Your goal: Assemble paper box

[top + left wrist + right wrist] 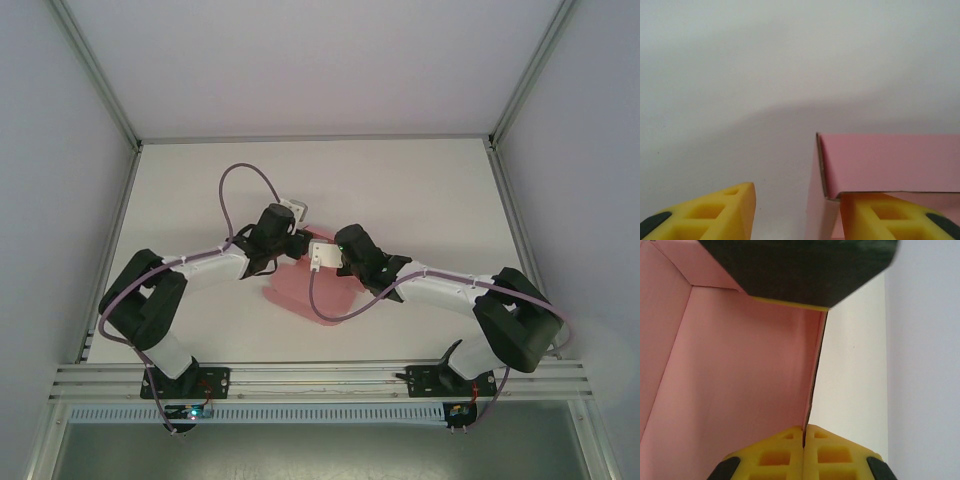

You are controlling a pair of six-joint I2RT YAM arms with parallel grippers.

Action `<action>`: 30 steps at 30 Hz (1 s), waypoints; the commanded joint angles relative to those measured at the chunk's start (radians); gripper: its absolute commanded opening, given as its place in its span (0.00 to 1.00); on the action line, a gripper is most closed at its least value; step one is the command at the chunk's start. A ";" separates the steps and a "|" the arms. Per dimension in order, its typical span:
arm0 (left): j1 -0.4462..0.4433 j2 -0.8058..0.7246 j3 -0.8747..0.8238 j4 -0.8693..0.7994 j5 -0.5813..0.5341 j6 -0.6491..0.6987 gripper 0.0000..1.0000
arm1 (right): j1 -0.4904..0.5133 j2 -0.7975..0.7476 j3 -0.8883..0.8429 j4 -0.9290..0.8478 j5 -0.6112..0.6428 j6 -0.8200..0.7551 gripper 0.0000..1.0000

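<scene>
The pink creased-card paper box (312,298) lies at the middle of the white table (420,190). The right end effector (804,437), at the box's 1 o'clock, is pressed together on the edge of one upright wall, likely to steady it. The left end effector (797,207), at 11 o'clock, stands spread astride a corner wall, gripping nothing. Bare table lies open toward 12 o'clock.

The paper box (312,295) lies on the desk (420,190) near its middle, between the two arms. The left end effector (796,200) straddles a box corner. One finger (715,212) is outside over bare desk and the other (880,215) is under a box panel, with a wall between them. The right end effector (804,429) pinches a side wall's edge, with the box's inside on its left and desk on its right.
</scene>
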 commanded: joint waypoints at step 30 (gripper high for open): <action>0.017 -0.037 -0.043 0.015 -0.041 -0.003 0.00 | -0.077 -0.178 -0.085 0.043 -0.097 0.193 0.84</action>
